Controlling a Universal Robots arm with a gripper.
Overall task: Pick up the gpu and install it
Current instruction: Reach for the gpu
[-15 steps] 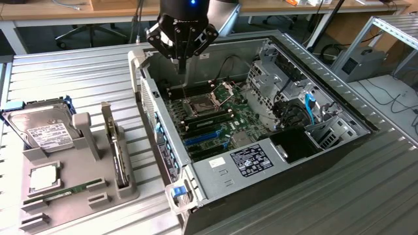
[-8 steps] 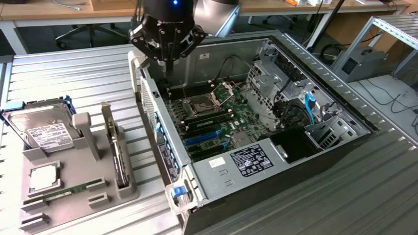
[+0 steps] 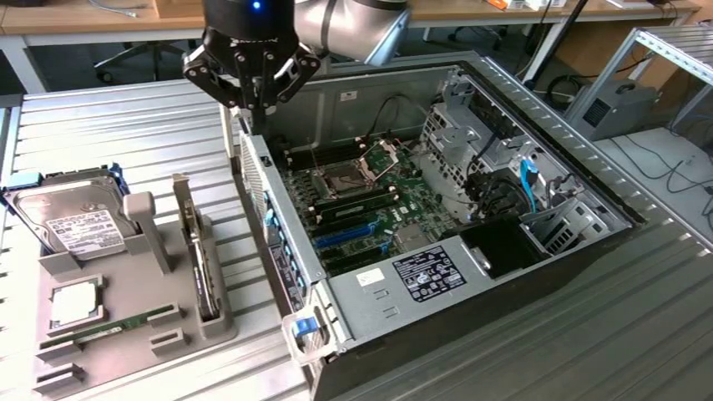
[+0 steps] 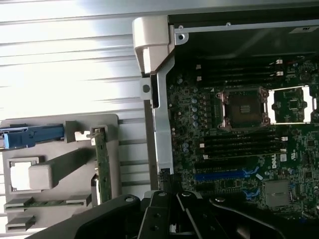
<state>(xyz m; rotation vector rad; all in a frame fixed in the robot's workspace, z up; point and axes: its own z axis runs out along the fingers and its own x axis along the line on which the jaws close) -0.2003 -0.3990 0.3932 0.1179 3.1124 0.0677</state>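
Observation:
The gpu (image 3: 196, 251) stands edge-on in a slot of the grey holder (image 3: 167, 347) at the exterior view's left, a thin dark card with a silvery bracket end. In the wrist view the gpu (image 4: 101, 167) appears as a narrow upright strip in the same holder (image 4: 113, 149). My gripper (image 3: 259, 102) hangs above the open computer case's rear corner, apart from the card, fingers shut with nothing between them. Its dark linkages (image 4: 172, 211) show in the wrist view. Blue expansion slots (image 3: 351, 236) lie on the motherboard (image 4: 239, 149).
The holder also carries a silver hard drive (image 3: 73, 221) with a white label, a processor chip (image 3: 76, 302) and a green memory stick (image 3: 112, 324). The case wall (image 3: 273, 234) stands between holder and motherboard. A drive cage (image 3: 490, 142) and cables fill the case's far side.

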